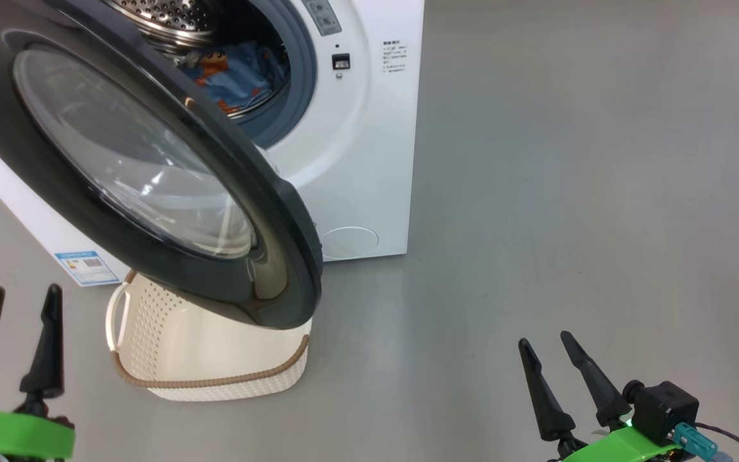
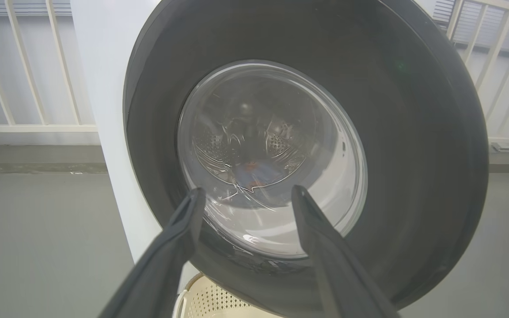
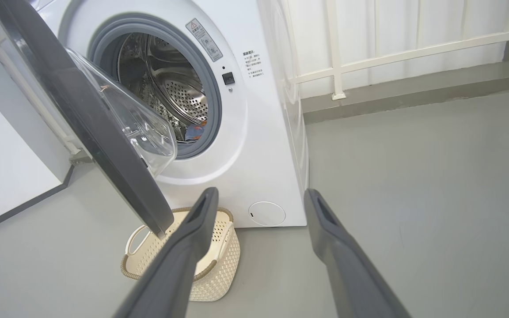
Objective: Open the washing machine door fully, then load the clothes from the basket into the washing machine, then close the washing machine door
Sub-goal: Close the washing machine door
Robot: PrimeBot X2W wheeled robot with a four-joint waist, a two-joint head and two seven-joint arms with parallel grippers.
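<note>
The washing machine point(image 1: 369, 160) point(image 3: 263, 145) stands on the floor with its black-rimmed door point(image 1: 151, 173) point(image 2: 307, 150) point(image 3: 86, 115) swung partly out over the basket point(image 1: 215, 359) point(image 3: 223, 260). Blue clothes with orange prints point(image 1: 235, 74) point(image 3: 195, 130) lie in the steel drum. The cream basket sits on the floor below the door and looks empty where its inside shows. My left gripper point(image 1: 23, 295) point(image 2: 245, 192) is open, facing the door's outer glass from a short way off. My right gripper point(image 1: 546, 340) point(image 3: 261, 194) is open at the lower right, clear of machine and basket.
Grey floor point(image 1: 568, 192) spreads wide to the right of the machine. A white railing point(image 3: 413, 53) runs behind it along a low grey kerb. A white panel point(image 3: 2, 176) stands at the left in the right wrist view.
</note>
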